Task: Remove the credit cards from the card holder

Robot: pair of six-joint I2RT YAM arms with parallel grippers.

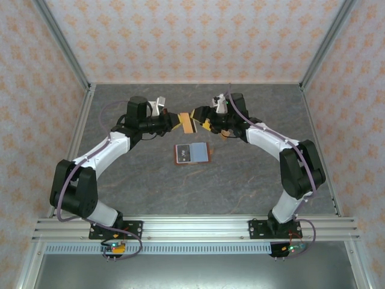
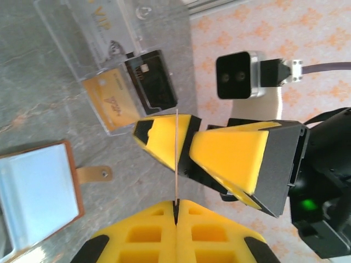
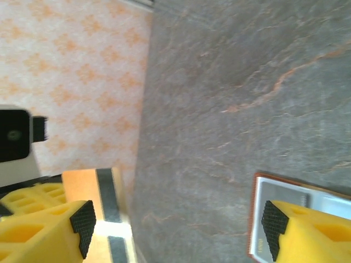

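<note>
Top external view: the left claw [image 1: 175, 124] and the right claw [image 1: 200, 119] meet nose to nose above the far part of the surface [image 1: 252, 174]. One orange credit card [image 1: 188, 122] is in the air between them. I judge this to be a passing of the card from one arm to the other. The card holder [image 1: 192, 153] lies open and flat on the surface just in front of them, grey-blue inside up, free of both claws.

Left wrist view: the left claw is pressed together on one edge of the credit card, which appears here as a thin line. The fingers of the right claw stand apart, one on each side of it, so the card depends on the left grip alone. A clear sleeve [image 2: 66, 33] with other cards lies beyond.

Right wrist view: the right claw's pads are wide apart. The credit card is beside one pad, and the card holder lies behind the other.
</note>
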